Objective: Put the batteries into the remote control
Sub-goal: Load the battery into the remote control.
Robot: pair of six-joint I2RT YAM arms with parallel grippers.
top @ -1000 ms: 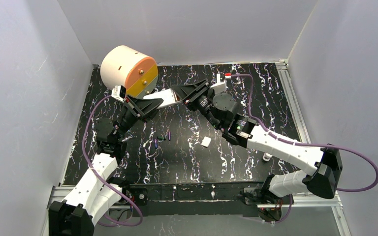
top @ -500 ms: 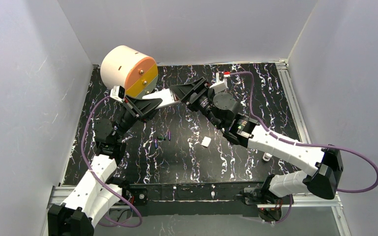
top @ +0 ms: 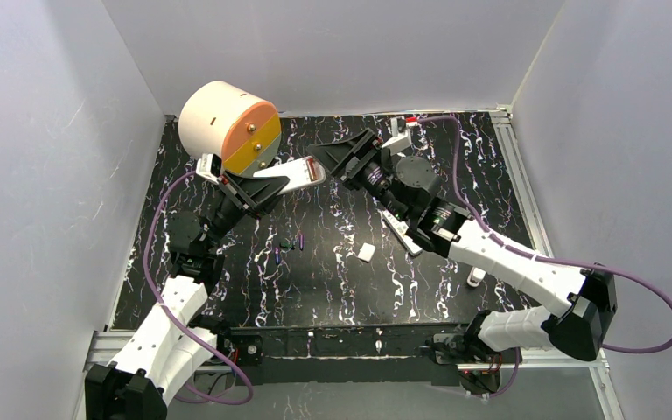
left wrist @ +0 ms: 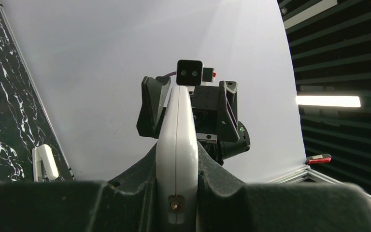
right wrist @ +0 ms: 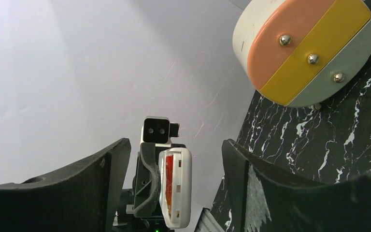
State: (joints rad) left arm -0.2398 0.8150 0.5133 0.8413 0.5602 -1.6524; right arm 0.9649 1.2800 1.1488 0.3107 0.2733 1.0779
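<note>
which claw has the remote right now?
The left claw, shut on the white remote; the right claw stands open at the remote's far end, gripping nothing.

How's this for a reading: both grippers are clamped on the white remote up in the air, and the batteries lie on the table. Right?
Not quite. Only the left gripper is shut on the white remote. The right gripper stands open, clear of it, as the right wrist view shows. The batteries do lie on the table.
</note>
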